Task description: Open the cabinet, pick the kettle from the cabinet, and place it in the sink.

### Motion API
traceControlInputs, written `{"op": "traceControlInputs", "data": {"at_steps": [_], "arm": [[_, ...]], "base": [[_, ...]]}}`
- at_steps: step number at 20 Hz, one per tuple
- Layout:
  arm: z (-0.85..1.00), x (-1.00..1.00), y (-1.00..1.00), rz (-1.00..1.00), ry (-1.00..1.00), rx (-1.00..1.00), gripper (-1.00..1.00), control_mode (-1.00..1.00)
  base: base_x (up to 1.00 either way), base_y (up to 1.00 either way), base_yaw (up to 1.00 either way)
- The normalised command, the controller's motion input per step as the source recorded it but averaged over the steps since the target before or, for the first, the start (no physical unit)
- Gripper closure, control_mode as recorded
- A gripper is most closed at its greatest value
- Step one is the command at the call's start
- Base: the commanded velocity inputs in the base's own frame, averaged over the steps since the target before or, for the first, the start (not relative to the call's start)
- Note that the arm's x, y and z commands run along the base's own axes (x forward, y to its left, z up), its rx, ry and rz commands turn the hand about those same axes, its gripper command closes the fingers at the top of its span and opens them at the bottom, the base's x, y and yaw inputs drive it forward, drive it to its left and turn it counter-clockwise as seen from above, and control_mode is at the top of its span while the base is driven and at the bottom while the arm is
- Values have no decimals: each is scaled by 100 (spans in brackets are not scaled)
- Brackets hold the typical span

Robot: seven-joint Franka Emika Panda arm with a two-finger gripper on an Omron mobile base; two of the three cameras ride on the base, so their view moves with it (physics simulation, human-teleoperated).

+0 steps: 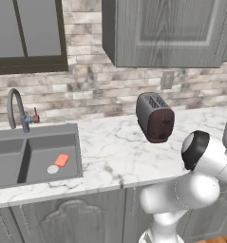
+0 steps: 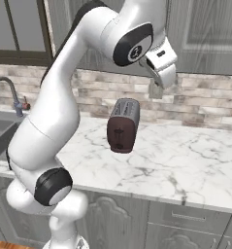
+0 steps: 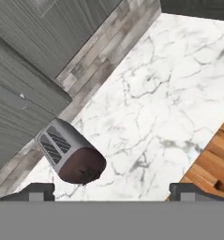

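Gripper [image 3: 112, 190] fingers spread wide, holding nothing; cabinet [image 2: 205, 34] doors shut, just beside and above the hand, toaster [image 2: 123, 125] below.

A white marble counter [image 1: 115, 152] carries a toaster [image 1: 155, 117] beside the sink [image 1: 34, 156].

No legible txt or labels anywhere (toaster [image 1: 155, 117] incl.).
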Motion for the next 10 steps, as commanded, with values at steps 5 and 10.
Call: {"op": "traceControlInputs", "data": {"at_steps": [5,10], "arm": [[-28,-23,-18,0,-21,34,-100,-100],[-13,3,-11,0,-19,30,-100,-100]], "base": [[0,0,0],[0,0,0]]}}
